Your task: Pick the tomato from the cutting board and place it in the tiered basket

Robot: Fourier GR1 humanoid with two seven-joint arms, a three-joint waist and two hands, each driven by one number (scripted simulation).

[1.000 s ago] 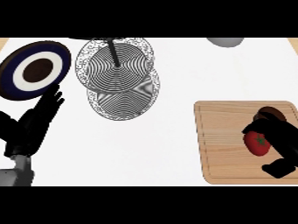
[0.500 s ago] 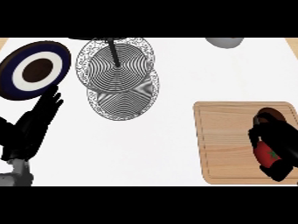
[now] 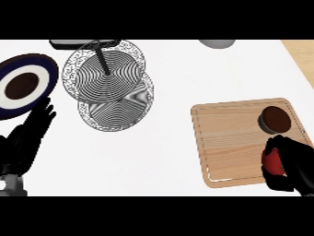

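Right robot hand curled round tomato at cutting board's near right corner. Left robot hand rested open. Best: lift straight, clear the brown-topped cup, then cross toward tiered basket.

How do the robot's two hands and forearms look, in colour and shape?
Both hands are plain black, with thick rounded fingers and a thumb, and carry no markings. The left hand joins a grey forearm that has a lighter metallic look and enters from the lower edge. The right hand looks bulkier; its forearm is out of view. No cables or sleeves are visible.
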